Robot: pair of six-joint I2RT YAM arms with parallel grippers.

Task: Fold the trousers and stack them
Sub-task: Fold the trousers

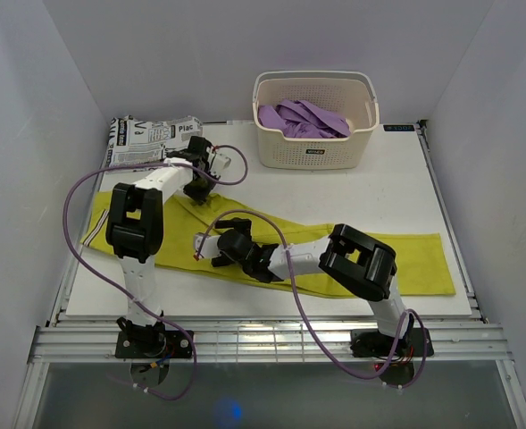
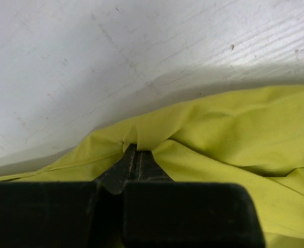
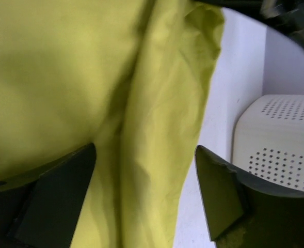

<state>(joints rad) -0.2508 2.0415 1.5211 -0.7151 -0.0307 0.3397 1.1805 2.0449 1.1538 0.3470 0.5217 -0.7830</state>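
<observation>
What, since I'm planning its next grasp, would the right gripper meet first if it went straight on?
Most likely the trousers: their yellow cloth fills the view ahead of the open right gripper, though the gap to it is unclear.

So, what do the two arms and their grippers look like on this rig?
The left arm and right arm have white links with chunky black joint housings. A purple cable loops along each. The left gripper and right gripper have flat black fingers.

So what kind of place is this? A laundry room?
Probably a robot test booth, not a home: plain white walls close around a table, two robot arms are bolted at its edge, and trousers lie spread for folding.
</observation>
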